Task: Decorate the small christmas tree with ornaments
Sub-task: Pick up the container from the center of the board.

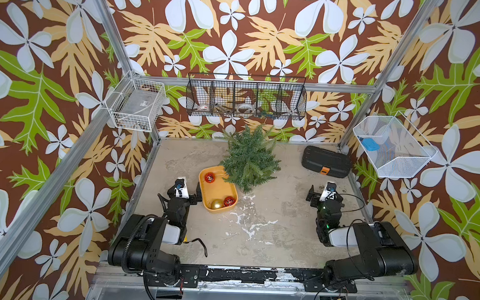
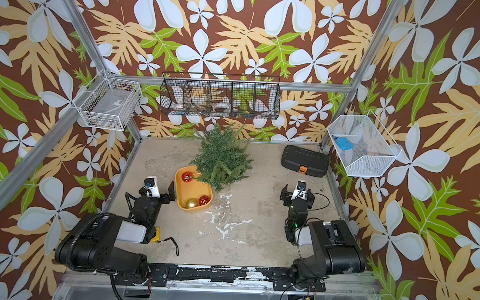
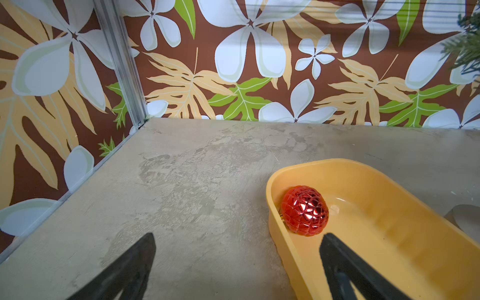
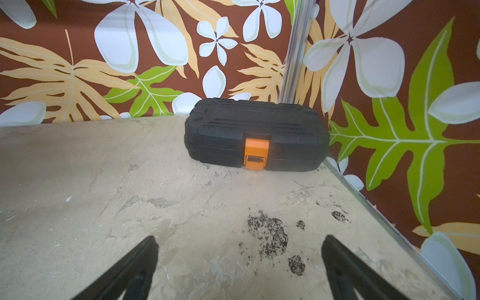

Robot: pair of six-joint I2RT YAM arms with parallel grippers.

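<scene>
Ornaments (image 1: 229,201) in oblong yel. tray (image 1: 218,189): 2 faceted red, 1 smooth gold.

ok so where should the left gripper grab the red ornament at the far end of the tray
Probably across its round faceted body, coming straight down: the far red ornament sits against the yellow tray wall, so a sideways approach is blocked.

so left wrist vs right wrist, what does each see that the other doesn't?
Left wrist only: yellow tray holding one red ornament, plus tips of the small christmas tree at the frame edge. Right wrist only: black case with an orange latch, near a wall corner. Both: the table, flowered wallpaper, and open empty jaws, left gripper and right gripper respectively.
</scene>
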